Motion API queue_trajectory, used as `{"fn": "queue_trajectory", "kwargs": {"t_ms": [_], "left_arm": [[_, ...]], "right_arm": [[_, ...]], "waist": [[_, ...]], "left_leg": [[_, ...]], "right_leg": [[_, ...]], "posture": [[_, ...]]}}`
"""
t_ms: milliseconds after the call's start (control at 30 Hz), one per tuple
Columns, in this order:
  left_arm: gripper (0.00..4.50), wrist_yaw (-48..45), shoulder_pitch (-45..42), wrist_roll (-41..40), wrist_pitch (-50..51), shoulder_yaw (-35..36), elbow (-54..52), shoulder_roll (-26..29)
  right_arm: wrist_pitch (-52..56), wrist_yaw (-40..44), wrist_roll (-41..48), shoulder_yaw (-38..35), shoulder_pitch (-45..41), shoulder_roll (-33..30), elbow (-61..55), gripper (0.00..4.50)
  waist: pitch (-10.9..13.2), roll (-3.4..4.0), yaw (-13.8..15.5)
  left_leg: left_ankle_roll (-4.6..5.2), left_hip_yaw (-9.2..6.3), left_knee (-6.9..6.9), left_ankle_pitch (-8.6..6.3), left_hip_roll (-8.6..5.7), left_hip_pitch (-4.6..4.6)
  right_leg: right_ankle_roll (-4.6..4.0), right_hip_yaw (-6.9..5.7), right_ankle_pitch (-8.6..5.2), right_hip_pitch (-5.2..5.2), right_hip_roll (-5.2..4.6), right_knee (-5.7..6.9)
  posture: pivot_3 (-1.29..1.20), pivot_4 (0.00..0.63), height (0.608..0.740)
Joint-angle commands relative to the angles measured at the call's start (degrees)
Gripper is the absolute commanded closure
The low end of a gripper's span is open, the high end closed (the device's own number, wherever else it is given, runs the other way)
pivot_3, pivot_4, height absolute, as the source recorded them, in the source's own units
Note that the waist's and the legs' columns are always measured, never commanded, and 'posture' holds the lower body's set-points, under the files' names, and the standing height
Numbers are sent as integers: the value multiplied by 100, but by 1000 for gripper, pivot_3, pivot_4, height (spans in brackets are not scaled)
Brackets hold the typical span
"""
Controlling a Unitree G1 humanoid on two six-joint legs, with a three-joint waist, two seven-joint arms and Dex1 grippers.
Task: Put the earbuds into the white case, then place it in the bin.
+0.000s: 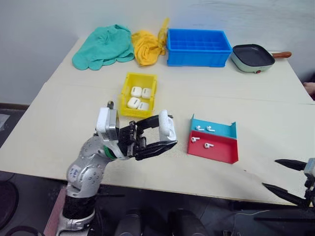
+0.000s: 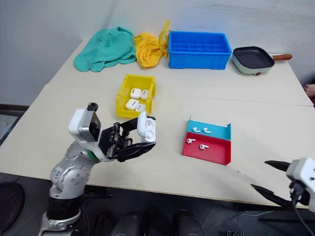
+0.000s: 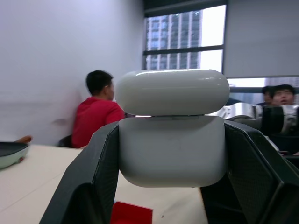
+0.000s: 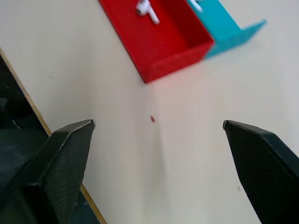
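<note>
One white case [image 1: 167, 129] sits clamped between the fingers of the left gripper [image 1: 160, 135], raised above the table's [image 1: 74, 123] near part, its lid hinged open. Four more cases [image 1: 138, 98] lie in the yellow bin [image 1: 127, 83] just behind it. Four earbuds show: two in the teal tray [image 1: 222, 129], two in the red tray [image 1: 221, 150], the trays touching, right of the held case. The right gripper [image 1: 288, 179] hangs spread and empty over the table's near right edge. Along the far edge lie a green cloth [image 1: 103, 46], a yellow cloth [image 1: 146, 46], a blue crate [image 1: 198, 46] and a pan [image 1: 252, 56]. Bare tabletop stretches between bin, trays and the far row. People sit beyond the table.
</note>
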Motion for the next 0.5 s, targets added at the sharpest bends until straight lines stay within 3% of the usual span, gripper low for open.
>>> {"fn": "queue_trajectory", "kwargs": {"t_ms": [33, 233, 367, 500], "left_arm": [[1681, -473, -22, 58, -452, -190, 189, -87], [1681, -761, 213, 391, -1317, -265, 511, -254], [1681, -685, 384, 518, -1464, -297, 525, -178], [1681, -529, 545, 584, -1576, -169, 647, -100]], "right_arm": [[210, 50, 236, -45, -398, -292, -238, 0], [1493, -334, 1049, 958, -2057, -1035, -1085, 0], [2361, -614, 1283, 2037, -3263, -1432, -1355, 876], [2769, -658, 948, 3229, -4370, -1619, -1427, 2427]], "waist": [[0, 1, -41], [2, 1, -161], [4, 1, -135], [5, -1, -52]], "left_leg": [[0, 6, -2, 0, 1, -2], [-1, 20, 0, 5, 3, 0], [-4, 19, 9, 6, 6, 5], [7, 0, 16, 0, 0, -17]], "right_leg": [[0, 6, 0, 0, 0, 3], [4, 20, 1, 2, 5, 22], [5, 26, 0, -19, 8, 34], [15, 32, 1, -31, 1, 32]], "posture": [[0, 150, 740], [0, 150, 740], [0, 150, 740], [0, 150, 740]]}}
